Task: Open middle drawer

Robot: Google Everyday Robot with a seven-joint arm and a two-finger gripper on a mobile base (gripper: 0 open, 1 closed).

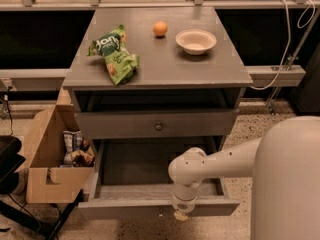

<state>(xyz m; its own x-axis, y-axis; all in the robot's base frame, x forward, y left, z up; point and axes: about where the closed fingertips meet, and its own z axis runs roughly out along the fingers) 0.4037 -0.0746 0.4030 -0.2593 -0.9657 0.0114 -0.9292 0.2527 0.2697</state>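
Note:
The grey cabinet (160, 71) has one drawer pulled far out at the bottom of the view. This is the middle drawer (125, 208), with a low wide front panel and an empty inside (135, 166). My gripper (180, 214) points down right of the centre of that front panel, at the end of my white arm (220, 161). The drawer's knob shows just left of the gripper. Above it is a taller-fronted grey drawer (115, 124) with a small round knob (159, 126), pushed almost in. No lower drawer is in view.
On the cabinet top lie a green snack bag (115, 54), an orange (160, 28) and a white bowl (196, 40). An open cardboard box (50, 184) with packets stands on the floor at the left, touching the drawer's corner. My white body (290, 184) fills the lower right.

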